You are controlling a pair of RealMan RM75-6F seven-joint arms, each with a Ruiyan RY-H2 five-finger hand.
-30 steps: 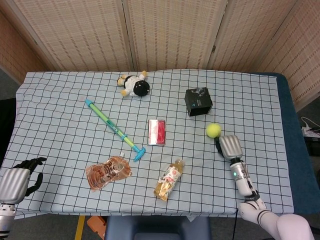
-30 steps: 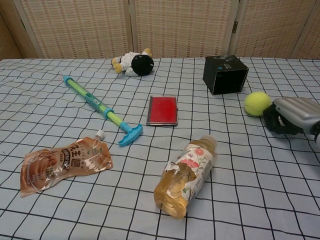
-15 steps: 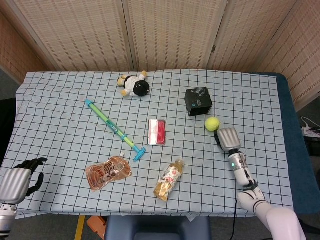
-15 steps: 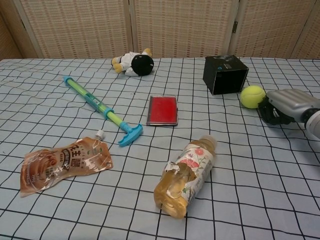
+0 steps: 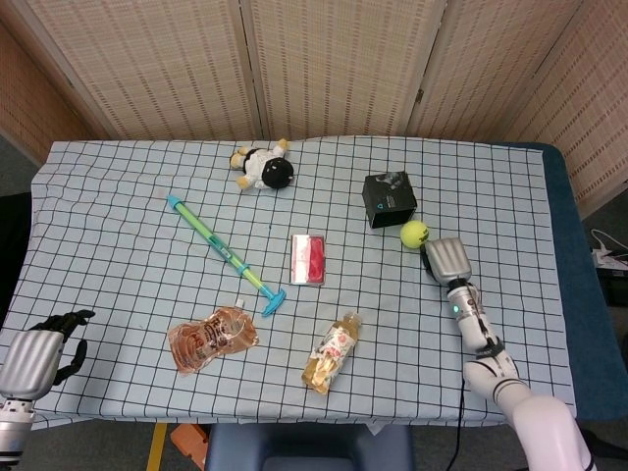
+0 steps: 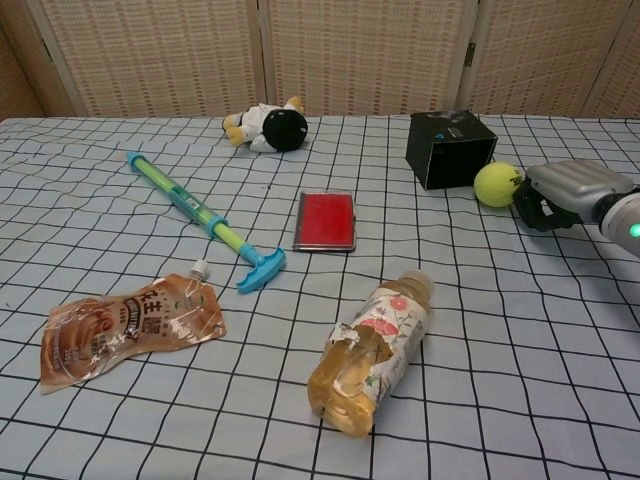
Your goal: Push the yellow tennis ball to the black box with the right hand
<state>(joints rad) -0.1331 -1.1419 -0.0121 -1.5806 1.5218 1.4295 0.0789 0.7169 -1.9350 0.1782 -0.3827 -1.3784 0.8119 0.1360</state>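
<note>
The yellow tennis ball [image 5: 414, 233] [image 6: 498, 185] lies on the checked cloth just in front of the black box [image 5: 389, 198] [image 6: 450, 148], close to its near right corner. My right hand [image 5: 444, 259] [image 6: 561, 192] sits right behind the ball with its fingers curled in, touching or almost touching it and holding nothing. My left hand [image 5: 37, 351] rests at the table's near left corner in the head view, fingers curled, empty.
A red card case [image 5: 309, 259] lies mid-table, a tea bottle [image 5: 331, 353] and a brown pouch [image 5: 210, 338] near the front. A blue-green syringe toy [image 5: 225, 254] lies left of centre. A plush toy [image 5: 264, 167] sits at the back.
My right hand has slid forward and left, rolling the tennis ball from open cloth up to the black box's near corner. The left hand has not moved.
</note>
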